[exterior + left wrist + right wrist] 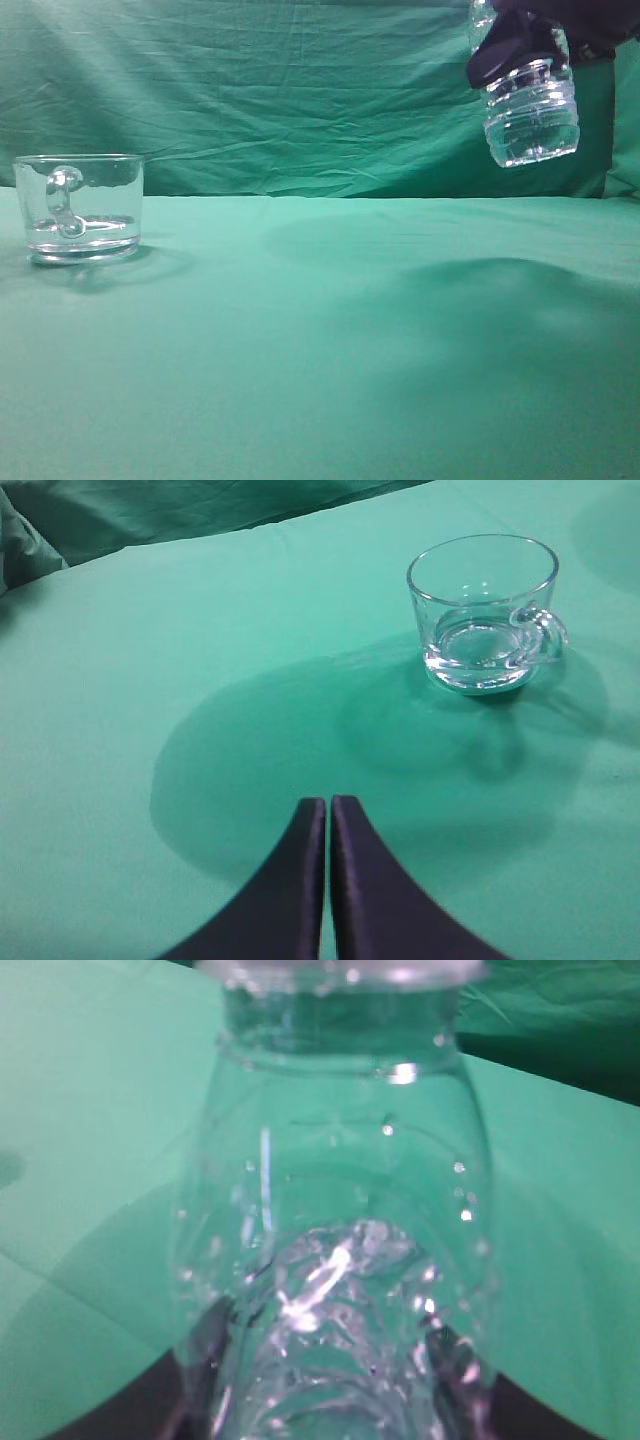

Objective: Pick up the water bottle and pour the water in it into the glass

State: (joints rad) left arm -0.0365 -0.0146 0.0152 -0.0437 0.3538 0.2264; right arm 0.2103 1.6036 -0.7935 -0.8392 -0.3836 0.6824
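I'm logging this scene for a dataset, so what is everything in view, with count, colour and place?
short clear glass mug with loop handle: one, colourless, standing at the left on the cloth, a little water in its bottom.
tall clear ribbed plastic bottle: one, colourless, held in the air at upper right, far from the mug.
green cloth: one, covering the table and the backdrop.
left gripper: one, dark, fingers closed together, empty, above the cloth near the mug.
right gripper: one, dark, clamped around the bottle.

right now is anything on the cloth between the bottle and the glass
Nothing visible. The water bottle hangs high at the right in the right pincer; the glass stands far left, with only bare green cloth between. The left pincer is shut, short of the glass.
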